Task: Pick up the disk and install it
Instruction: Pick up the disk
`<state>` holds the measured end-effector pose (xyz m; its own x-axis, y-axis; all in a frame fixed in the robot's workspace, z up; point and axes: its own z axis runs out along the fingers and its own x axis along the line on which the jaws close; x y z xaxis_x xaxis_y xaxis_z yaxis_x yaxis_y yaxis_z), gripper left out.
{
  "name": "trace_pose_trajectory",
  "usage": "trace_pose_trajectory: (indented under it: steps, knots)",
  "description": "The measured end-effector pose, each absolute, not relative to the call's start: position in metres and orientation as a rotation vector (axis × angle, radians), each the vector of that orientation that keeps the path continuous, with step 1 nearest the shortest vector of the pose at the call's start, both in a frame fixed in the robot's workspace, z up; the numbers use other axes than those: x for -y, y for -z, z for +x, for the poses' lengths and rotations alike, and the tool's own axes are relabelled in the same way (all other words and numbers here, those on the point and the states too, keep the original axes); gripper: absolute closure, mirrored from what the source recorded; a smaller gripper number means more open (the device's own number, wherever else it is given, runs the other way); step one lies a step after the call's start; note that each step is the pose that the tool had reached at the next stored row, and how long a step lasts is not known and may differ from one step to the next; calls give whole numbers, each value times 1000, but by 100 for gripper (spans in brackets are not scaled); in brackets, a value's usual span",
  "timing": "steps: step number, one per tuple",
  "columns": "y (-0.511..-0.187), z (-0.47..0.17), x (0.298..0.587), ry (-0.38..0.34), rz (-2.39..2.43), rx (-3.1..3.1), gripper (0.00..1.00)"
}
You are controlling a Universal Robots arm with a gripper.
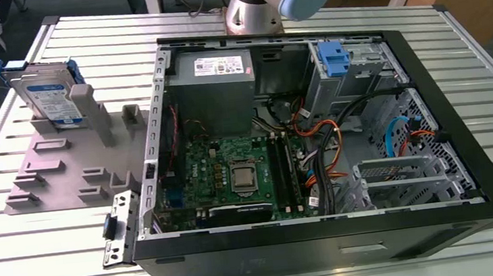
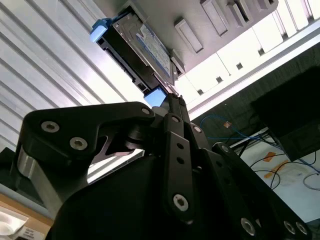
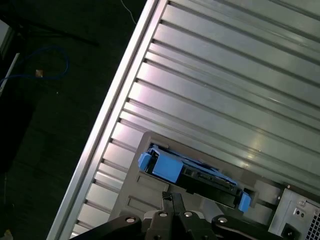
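- Hanging apart from the flat silver blue-framed disk (image 2: 142,47), the black gripper (image 2: 172,100) is sitting closed, empty.
- Disk is standing upright in a grey plastic holder (image 1: 59,169) beside the open black computer case (image 1: 465,157).
- Risk, I judge: descending closed, toppling it.

The disk (image 1: 46,96) stands on edge in a slot of a grey holder (image 1: 60,176) on the slatted table (image 1: 41,259), to the exterior view's left of the open computer case (image 1: 285,256). It is flat and silver, with a white-and-blue label on its broad face and a bright blue bracket around its rim.
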<state>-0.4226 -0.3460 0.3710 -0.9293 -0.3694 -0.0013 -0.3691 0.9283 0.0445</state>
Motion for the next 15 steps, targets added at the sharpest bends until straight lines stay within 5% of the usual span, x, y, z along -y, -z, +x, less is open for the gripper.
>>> trace_pose_trajectory:
  steps: [15]
  knots:
    - [-371,-423,346,68,716,3049,89]
